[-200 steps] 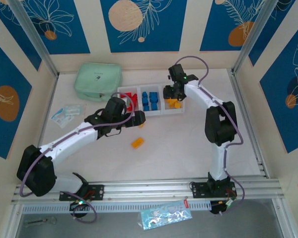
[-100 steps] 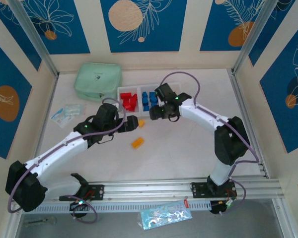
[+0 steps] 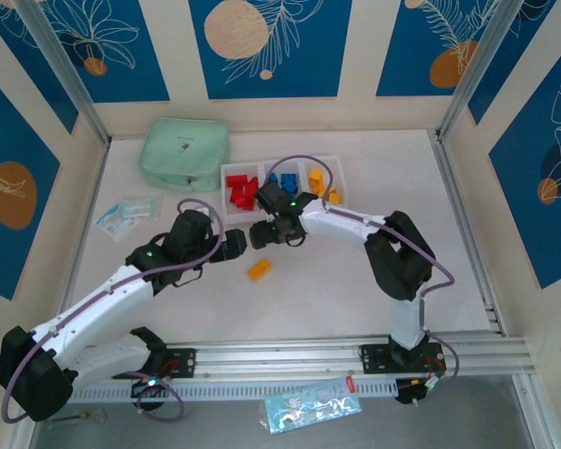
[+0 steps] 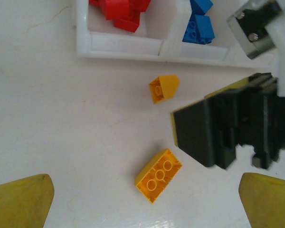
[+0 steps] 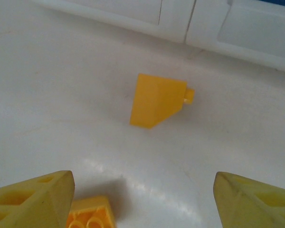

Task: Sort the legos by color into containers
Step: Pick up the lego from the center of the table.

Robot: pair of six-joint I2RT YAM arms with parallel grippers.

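**A:** Entry one, the containers?

**B:** Three white bins joined in a row are sitting at the far middle of the worktop. The left bin is holding the red legos, the middle bin the blue legos, and the right bin the yellow-orange legos.

**A:** Any loose pieces?

**B:** Two, both lying on the worktop in front of the bins. An oblong orange brick is lying hollow side up and turned at a slant. A small sloped orange brick is lying on its side, near the bins' front wall and apart from it, roughly in line with the divider between red and blue.

**A:** Left gripper?

**B:** It is hovering well above the worktop with its jaws spread wide and grasping nothing. In its wrist view, the oblong brick is lying just ahead of its yellow fingertips.

**A:** Right gripper?

**B:** It is reaching in from the right, nose to nose with the left gripper. Its jaws are released and empty. In its wrist view, the sloped brick is lying ahead of it, clear of both fingers, and a corner of the oblong brick is showing beside the left finger.

**A:** Other stock?

**B:** A mint-green zippered pouch is lying just left of the bins at the back. A clear plastic packet is lying further left. A printed packet is lying beyond the near rail.
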